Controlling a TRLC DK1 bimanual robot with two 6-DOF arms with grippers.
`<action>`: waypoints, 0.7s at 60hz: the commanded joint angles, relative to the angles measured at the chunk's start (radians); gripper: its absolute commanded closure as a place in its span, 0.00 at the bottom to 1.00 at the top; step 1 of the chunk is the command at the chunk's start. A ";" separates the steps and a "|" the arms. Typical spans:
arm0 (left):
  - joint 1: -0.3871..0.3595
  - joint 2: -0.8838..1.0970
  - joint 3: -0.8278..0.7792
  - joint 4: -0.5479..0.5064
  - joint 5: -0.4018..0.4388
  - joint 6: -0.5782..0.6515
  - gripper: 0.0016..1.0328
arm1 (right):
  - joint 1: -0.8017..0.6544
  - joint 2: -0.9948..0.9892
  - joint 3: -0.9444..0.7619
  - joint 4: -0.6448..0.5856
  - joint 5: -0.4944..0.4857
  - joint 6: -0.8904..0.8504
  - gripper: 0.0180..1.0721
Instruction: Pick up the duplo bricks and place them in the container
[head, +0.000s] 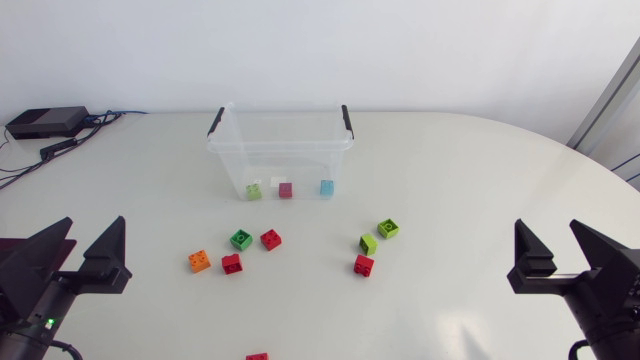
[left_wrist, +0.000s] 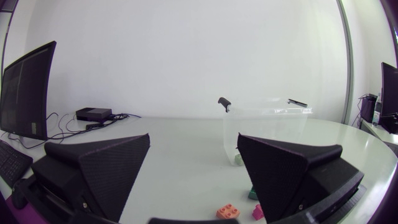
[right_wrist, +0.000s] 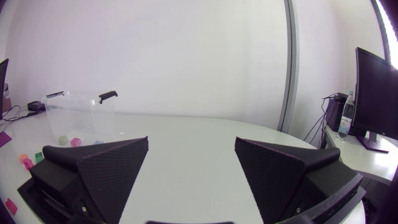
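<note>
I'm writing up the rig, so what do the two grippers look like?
The left gripper and right gripper are matte black, each with two broad, wedge-shaped, finely textured fingers. A small green light glows behind the left one.

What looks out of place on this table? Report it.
Nothing is spilled or damaged. One red brick stands out: it lies alone, farthest from the container and apart from the other loose bricks.
</note>
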 joint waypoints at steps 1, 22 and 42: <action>0.001 -0.010 -0.022 0.003 0.003 -0.026 0.05 | 0.010 -0.005 -0.020 0.006 -0.004 -0.006 0.04; -0.002 -0.010 0.015 -0.017 0.003 -0.028 0.05 | 0.016 -0.010 -0.017 0.012 -0.004 -0.008 0.04; -0.028 0.490 0.435 -0.121 0.003 -0.031 0.06 | 0.070 0.220 0.176 0.037 0.008 -0.005 0.05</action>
